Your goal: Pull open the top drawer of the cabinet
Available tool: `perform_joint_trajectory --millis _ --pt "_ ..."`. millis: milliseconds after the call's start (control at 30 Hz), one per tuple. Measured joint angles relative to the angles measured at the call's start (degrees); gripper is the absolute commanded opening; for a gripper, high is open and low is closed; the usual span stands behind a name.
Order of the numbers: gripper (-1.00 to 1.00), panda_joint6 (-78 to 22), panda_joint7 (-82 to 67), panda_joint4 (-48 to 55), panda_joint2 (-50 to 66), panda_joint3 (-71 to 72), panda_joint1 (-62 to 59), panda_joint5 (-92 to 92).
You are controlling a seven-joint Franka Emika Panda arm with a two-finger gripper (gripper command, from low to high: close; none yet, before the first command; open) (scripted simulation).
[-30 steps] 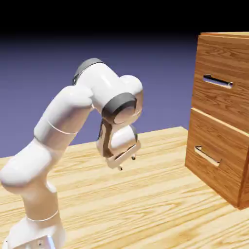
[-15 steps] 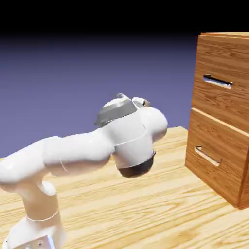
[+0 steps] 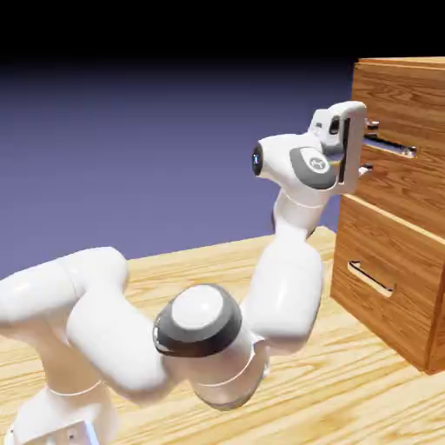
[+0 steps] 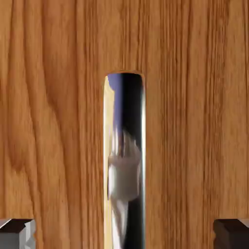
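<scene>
The cabinet [image 3: 401, 73] of reddish-brown wood stands at the exterior view's right. Its top drawer [image 3: 393, 181] carries a silver bar handle [image 3: 396, 149] and sits flush with the front. My gripper [image 3: 368, 148] is right at that handle, open, with one finger above the bar and one below it. In the hand view the shiny handle [image 4: 124, 155] runs up the middle between my gripper [image 4: 124, 234], and the grey fingertips [image 4: 17, 232] stand wide apart at the bottom corners. Nothing is gripped. The drawer's wood [image 4: 48, 121] fills the remaining view.
Below the top drawer is the lower drawer [image 3: 391, 252] with its paler bar handle [image 3: 370, 280]. My white arm [image 3: 200, 335] arches from the lower left over the wooden table [image 3: 348, 391] up to the cabinet front.
The arm has swung from low over the table up and to the right, bringing the hand to the top drawer's handle. The jaws have stayed open throughout.
</scene>
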Motion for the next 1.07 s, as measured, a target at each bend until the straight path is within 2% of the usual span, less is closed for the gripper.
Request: perform_joint_trajectory --millis 67,100,167,933,967,1067 --pt "0.00 1.6 -0.5 4.2 -0.4 -0.3 2.5 -0.4" --pt "-1.00 1.9 -0.6 4.8 -0.4 -0.4 3.0 -0.4" --pt "-1.00 1.9 -0.6 4.8 -0.4 -0.4 3.0 -0.4" --pt "-1.00 -14.7 3.0 -42.9 6.8 8.9 -28.5 11.6" --pt "1.00 -14.8 3.0 -43.4 7.0 9.1 -28.9 11.8" --pt "1.00 -14.6 3.6 -45.2 6.9 10.4 -31.0 13.3"
